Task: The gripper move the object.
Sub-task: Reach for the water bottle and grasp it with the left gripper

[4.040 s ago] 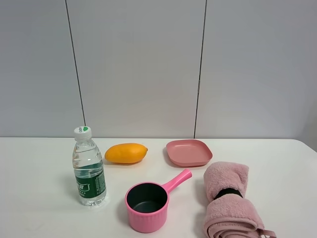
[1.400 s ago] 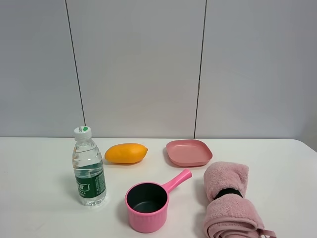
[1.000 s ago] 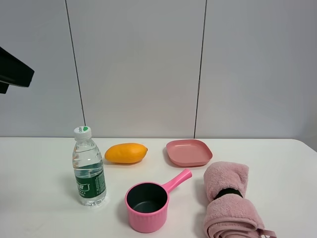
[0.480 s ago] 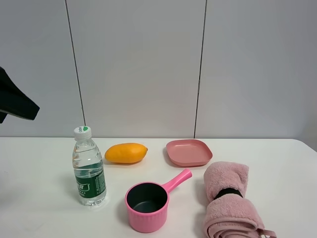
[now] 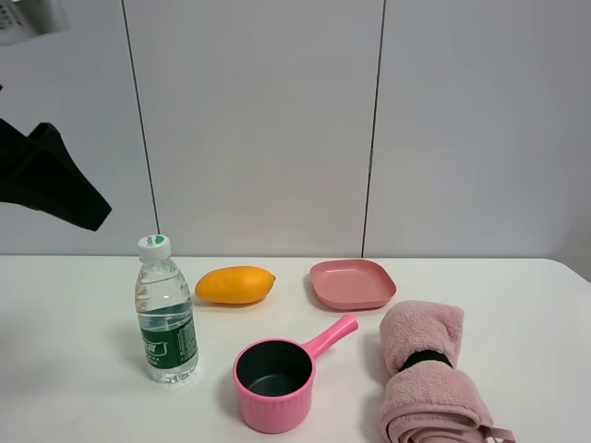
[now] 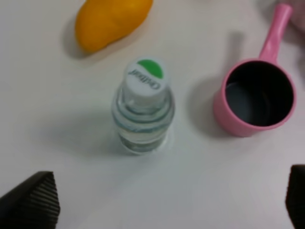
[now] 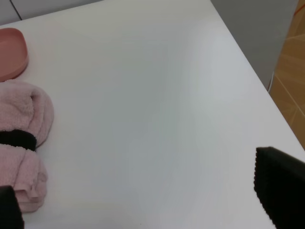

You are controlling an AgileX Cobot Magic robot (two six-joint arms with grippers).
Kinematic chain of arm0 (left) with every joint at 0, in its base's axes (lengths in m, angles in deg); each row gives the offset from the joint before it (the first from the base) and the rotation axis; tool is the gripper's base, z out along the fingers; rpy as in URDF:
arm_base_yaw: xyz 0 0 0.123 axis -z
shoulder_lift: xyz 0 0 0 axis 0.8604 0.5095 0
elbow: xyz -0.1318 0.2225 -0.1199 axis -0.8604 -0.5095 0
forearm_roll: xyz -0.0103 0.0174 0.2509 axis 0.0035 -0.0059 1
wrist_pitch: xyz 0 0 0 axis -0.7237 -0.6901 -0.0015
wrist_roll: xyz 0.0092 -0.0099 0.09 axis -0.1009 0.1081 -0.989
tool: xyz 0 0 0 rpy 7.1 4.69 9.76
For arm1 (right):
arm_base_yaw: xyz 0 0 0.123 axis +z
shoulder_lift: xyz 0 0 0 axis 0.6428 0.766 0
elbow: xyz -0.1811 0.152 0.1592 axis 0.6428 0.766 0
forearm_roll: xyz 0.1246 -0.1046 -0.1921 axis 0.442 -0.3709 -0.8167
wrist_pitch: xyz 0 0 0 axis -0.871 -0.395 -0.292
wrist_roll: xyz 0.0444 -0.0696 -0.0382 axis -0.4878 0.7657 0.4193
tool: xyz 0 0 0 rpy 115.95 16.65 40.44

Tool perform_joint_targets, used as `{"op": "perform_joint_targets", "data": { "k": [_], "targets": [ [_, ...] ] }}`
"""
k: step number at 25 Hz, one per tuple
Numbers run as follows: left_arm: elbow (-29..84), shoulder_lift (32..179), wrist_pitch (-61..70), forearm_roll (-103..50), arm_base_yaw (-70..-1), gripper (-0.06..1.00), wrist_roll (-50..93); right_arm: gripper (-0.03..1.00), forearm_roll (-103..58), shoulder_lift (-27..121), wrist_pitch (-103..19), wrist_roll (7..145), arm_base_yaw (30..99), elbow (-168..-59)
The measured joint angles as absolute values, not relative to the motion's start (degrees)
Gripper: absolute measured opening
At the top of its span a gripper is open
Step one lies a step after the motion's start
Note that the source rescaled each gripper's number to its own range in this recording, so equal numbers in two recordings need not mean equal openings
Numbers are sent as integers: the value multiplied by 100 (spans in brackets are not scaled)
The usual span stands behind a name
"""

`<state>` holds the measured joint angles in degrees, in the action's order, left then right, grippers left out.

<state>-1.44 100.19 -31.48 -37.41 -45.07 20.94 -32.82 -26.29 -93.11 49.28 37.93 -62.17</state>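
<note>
The object [image 5: 166,314], a small clear water bottle, stands upright on the white table [image 5: 65,305] toward the left edge and fairly near the front edge; it is on its base, apart from everything else, which should leave room on both sides for a grasp. The left gripper [image 6: 162,202] hangs in the air above it, well clear of the cap; its ribbed black jaws are spread wide and hold nothing, and the wrist view looks down with the bottle roughly between them, so I judge this to be a line-up for a descent over the bottle. The right gripper [image 7: 143,198] is also spread and empty, over bare table by the right edge, probably parked out of the way.

The bottle is thin ridged plastic, part full of water, with a green label and a white cap carrying a green patch; it is tall and narrow, so likely to tip if knocked off-centre. A smooth, rounded orange-yellow mango [image 5: 235,284] lies just behind it toward the back edge; a pink saucepan [image 5: 274,372], fluted outside and dark inside, sits near the front edge at the middle, handle pointing away from the bottle; a matte pink plate [image 5: 352,283] with rounded corners lies further back; a fluffy pink rolled towel [image 5: 425,374], cinched by a black band, lies at the front right.
</note>
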Motion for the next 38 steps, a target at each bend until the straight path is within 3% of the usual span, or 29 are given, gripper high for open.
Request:
{"op": "perform_joint_targets", "data": {
  "k": [6, 10, 18, 25, 38],
  "targets": [
    [-144, 10138, -2351, -3736, -3667, 100, 2115, 100, -3277, -2629, -9311, 4928, 3793, -6217],
    [-144, 10156, -2092, -3278, -3635, 100, 2427, 100, -3277, -2629, -9311, 4928, 3793, -6217],
    [-1000, 10169, -813, -1745, -3635, 100, 4553, 100, -3277, -2629, -9311, 4928, 3793, -6217],
    [-2006, 10164, 435, -1674, -3635, 100, 4728, 100, -3277, -2629, -9311, 4928, 3793, -6217],
    [-3096, 11215, 4031, 507, -3732, 100, 7070, 100, -3277, -2629, -9311, 4928, 3793, -6217]
  ]
}}
